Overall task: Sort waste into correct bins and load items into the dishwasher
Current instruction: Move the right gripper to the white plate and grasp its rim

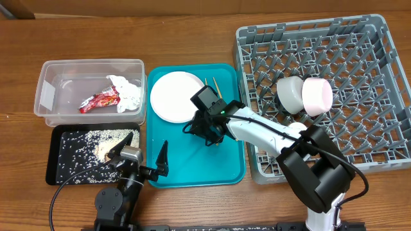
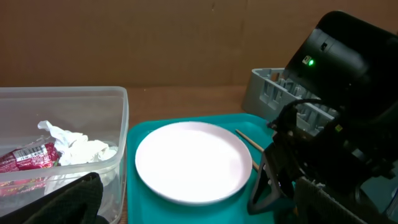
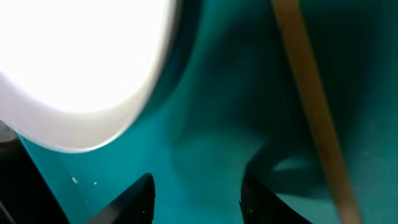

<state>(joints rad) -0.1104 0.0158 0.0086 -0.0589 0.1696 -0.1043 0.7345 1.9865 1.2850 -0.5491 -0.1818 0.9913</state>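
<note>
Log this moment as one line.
left end effector: open, empty | right end effector: open, low over teal tray between plate and chopsticks | wrapper, tissue: in tub | rice: on black tray | bowls: in dish rack

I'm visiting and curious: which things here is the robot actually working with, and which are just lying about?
Part of the job: white plate, chopsticks, two bowls in the grey dish rack, wrapper and tissue in the clear tub, rice in the black tray.

Just lying about: teal serving tray, wooden table.
</note>
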